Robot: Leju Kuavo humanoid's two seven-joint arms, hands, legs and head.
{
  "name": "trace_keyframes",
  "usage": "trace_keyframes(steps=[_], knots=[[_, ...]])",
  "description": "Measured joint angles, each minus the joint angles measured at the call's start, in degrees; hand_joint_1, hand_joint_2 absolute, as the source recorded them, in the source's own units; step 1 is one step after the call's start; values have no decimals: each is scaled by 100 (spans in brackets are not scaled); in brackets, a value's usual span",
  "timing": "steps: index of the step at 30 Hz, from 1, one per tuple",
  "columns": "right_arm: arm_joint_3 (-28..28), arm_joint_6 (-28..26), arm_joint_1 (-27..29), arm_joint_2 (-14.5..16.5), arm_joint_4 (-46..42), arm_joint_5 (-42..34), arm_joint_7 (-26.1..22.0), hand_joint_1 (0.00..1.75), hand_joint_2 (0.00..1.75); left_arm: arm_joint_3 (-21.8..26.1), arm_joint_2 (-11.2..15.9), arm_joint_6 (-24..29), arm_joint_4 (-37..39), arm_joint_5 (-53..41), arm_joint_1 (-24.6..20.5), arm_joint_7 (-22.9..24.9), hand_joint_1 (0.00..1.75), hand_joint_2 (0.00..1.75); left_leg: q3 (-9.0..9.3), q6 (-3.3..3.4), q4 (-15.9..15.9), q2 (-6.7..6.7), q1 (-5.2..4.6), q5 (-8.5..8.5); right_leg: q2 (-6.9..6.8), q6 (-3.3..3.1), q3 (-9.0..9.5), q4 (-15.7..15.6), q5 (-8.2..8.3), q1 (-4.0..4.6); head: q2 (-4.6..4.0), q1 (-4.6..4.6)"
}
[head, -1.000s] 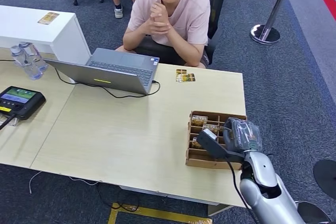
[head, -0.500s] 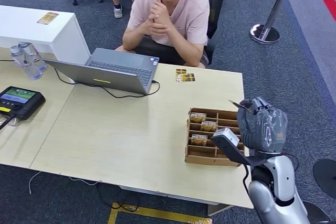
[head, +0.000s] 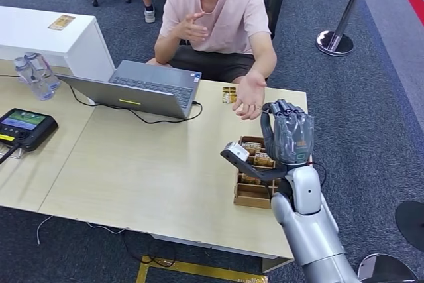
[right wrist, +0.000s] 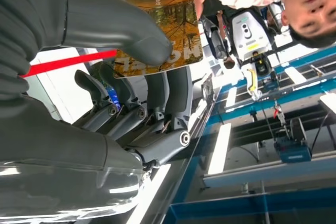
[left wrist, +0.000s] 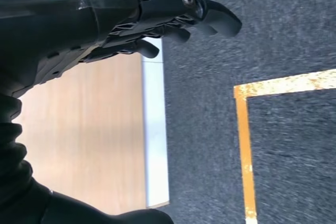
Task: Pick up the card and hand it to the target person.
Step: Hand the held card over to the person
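Note:
My right hand [head: 287,134] is raised above the back edge of the cardboard tray [head: 248,195], its back toward the head camera. In the right wrist view the thumb [right wrist: 118,30] pins a card [right wrist: 174,19] with an autumn forest print against the fingers [right wrist: 158,93]. The person in a pink shirt [head: 220,11] sits behind the table and holds an open palm [head: 248,94] out, just left of and beyond my right hand, not touching it. My left hand [left wrist: 118,19] hangs beside the table edge [left wrist: 154,129] with slightly bent fingers and nothing in it.
The tray holds several more cards [head: 258,159] in its slots. Loose cards [head: 228,94] lie on the table near the person. An open laptop [head: 145,87] with a cable, two bottles [head: 32,74] and a black device [head: 22,127] sit to the left. A stanchion base [head: 334,42] stands far right.
My right hand rose off the tray holding a card, then moved left and toward the person. The person unclasped both hands and stretched one palm out over the table.

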Motion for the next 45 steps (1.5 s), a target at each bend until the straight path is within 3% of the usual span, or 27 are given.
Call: trace_keyframes(steps=[5,11,14,15,18,27,31,38,45], knots=[[-440,-8,-265,381,526,257,-73,152,175,-1,-2,-20,0,-43,1,30,0,175,-4,1,0,-1,0,0,-1,4,0,-8,3,-1,0,0],[-733,-9,-396,514,852,431,-44,152,175,-9,-2,-85,0,-125,1,15,0,175,-10,4,1,-1,-1,1,0,11,0,-16,8,-2,0,0],[-844,-11,-512,541,1077,501,63,38,44,-20,-2,-135,0,-190,1,-39,0,175,-11,5,1,-1,-1,1,0,13,0,-18,9,-2,0,1],[-868,-13,-553,549,1159,515,94,0,0,-26,-2,-155,0,-209,1,-71,0,131,-11,5,1,-1,-1,1,0,14,0,-18,9,-2,0,1],[-913,-14,-639,555,1366,511,137,0,0,-35,-2,-175,0,-226,1,-165,0,0,-12,7,2,-1,-1,2,0,17,0,-20,11,-2,0,1],[-1206,-17,-722,554,1600,258,32,0,0,-36,0,-153,0,-182,1,-87,0,0,-16,10,2,-3,-1,3,-1,20,-1,-27,13,-2,0,0],[-1593,-17,-883,516,1641,-308,-190,0,175,-34,0,-127,0,-151,2,-86,0,0,-17,12,2,-3,-1,5,0,27,-1,-34,18,-2,0,0],[-2371,48,-1338,26,2028,-1841,-512,0,175,-32,1,-87,0,-100,6,-61,0,0,-28,29,3,-6,-3,14,-2,42,0,-53,34,-4,0,0],[-3090,829,-1316,-832,2328,-3713,-805,0,175,-28,1,-90,0,-70,10,-6,0,0,-40,47,4,-16,-12,13,-15,54,-1,-69,42,-12,0,1]])
